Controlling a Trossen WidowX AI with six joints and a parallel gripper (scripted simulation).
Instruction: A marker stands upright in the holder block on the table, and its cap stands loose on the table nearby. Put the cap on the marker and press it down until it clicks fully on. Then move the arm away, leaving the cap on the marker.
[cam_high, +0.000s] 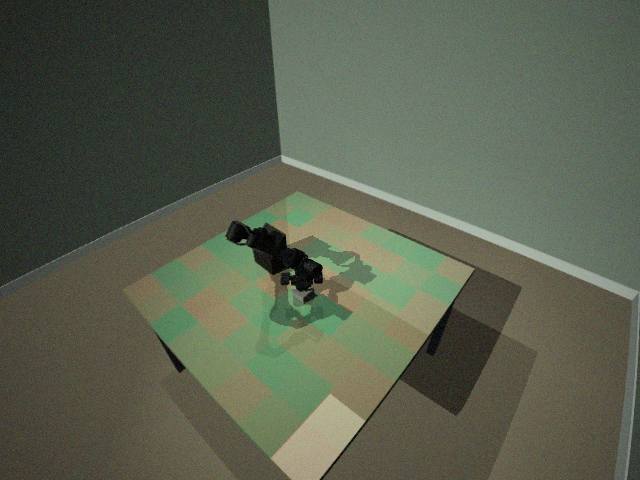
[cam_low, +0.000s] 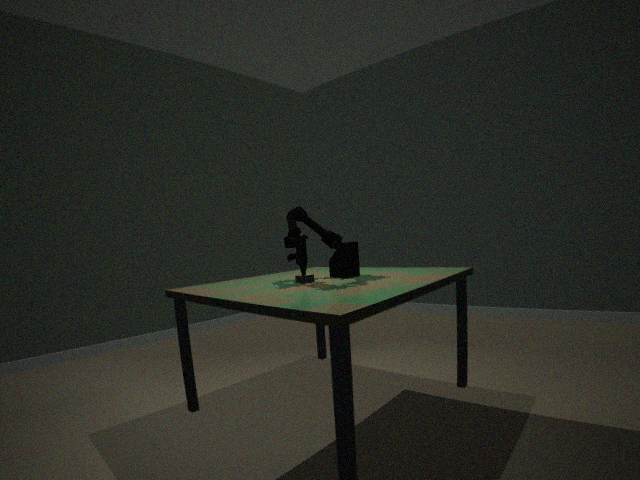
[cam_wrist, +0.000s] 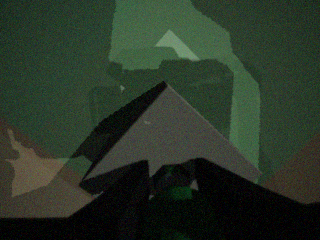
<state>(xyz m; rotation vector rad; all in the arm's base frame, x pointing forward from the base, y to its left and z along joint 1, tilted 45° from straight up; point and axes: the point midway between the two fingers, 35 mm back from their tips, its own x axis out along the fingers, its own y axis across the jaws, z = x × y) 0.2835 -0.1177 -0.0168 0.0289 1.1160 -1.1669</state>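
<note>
The grey holder block (cam_high: 300, 298) (cam_low: 305, 279) (cam_wrist: 170, 130) stands on the table (cam_high: 294, 374) (cam_low: 392, 289). My gripper (cam_high: 304, 286) (cam_low: 303, 273) (cam_wrist: 171, 166) points down right over the block, its fingertips close to the block's top. It is shut on the cap (cam_wrist: 179, 192), a dark green shape between the fingers at the bottom of the wrist view. The marker cannot be made out; the fingers and cap hide it. How far the cap sits over the marker cannot be told.
The arm's dark base (cam_high: 268, 258) (cam_low: 345, 260) stands on the table behind the block. Shadows of the arm fall on the patchwork table top around the block. A pale rectangle (cam_high: 320, 434) lies at the table's near corner in the top view.
</note>
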